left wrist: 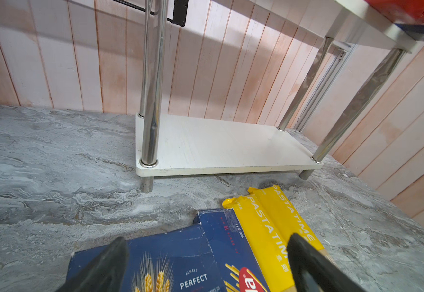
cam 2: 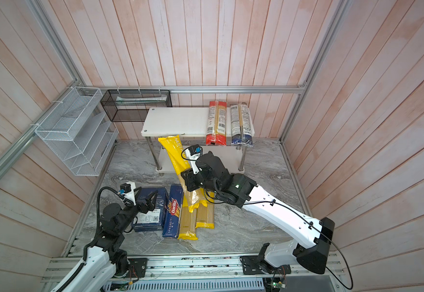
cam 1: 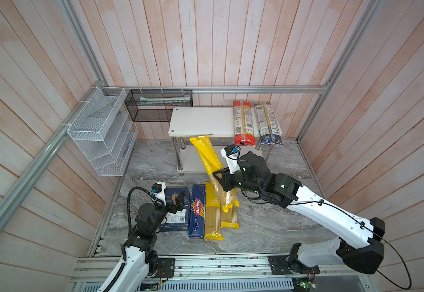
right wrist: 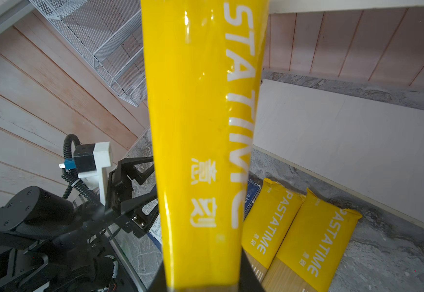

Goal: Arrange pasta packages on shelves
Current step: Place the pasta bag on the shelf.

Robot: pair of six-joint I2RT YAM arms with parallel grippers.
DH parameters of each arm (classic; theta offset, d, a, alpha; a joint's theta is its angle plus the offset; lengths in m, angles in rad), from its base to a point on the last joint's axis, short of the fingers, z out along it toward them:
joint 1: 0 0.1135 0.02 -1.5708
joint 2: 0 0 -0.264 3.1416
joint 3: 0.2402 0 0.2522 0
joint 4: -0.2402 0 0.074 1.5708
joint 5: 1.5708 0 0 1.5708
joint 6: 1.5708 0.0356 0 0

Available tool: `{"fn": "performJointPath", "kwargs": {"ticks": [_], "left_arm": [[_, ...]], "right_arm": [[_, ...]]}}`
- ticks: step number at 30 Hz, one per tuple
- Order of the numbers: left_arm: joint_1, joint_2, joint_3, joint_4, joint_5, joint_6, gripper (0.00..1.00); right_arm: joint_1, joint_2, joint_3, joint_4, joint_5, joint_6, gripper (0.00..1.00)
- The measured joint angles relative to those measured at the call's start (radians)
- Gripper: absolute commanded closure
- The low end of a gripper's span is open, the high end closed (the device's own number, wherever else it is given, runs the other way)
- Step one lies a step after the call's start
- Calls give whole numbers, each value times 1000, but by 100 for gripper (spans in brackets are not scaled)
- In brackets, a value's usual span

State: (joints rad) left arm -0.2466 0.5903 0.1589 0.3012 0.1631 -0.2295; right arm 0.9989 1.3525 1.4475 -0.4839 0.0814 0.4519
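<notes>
- While the right gripper [cam 1: 220,177] is clamped on a yellow spaghetti bag [cam 1: 207,154], the bag hangs slanted, its far end just before the rack's upper board [cam 1: 200,121].
- Meanwhile the left gripper [cam 1: 179,199] gapes empty above a blue box [cam 1: 178,222] in front of the rack.
- Next, I judge: level the bag and slide it onto that board beside the red-ended bag [cam 1: 242,124].

Pale pink-washed wooden plank walls [cam 1: 205,45] close in three sides of a grey marbled floor [cam 1: 269,227] under bright, soft light. A black mesh basket [cam 1: 150,115] hangs from a horizontal aluminium rail [cam 1: 256,89] on the back wall. Just beside it, on the adjoining side wall, hangs a tiered white wire mesh basket [cam 1: 99,131].
</notes>
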Motion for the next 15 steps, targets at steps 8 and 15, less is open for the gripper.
{"fn": "performJointPath", "kwargs": {"ticks": [8,15], "left_arm": [[0,48,13,-3,10,8,0],[0,49,14,-2,14,9,0]], "right_arm": [[-23,90,157,-26,20,-27,92],[-76,179,313,-42,31,-50,93]]}}
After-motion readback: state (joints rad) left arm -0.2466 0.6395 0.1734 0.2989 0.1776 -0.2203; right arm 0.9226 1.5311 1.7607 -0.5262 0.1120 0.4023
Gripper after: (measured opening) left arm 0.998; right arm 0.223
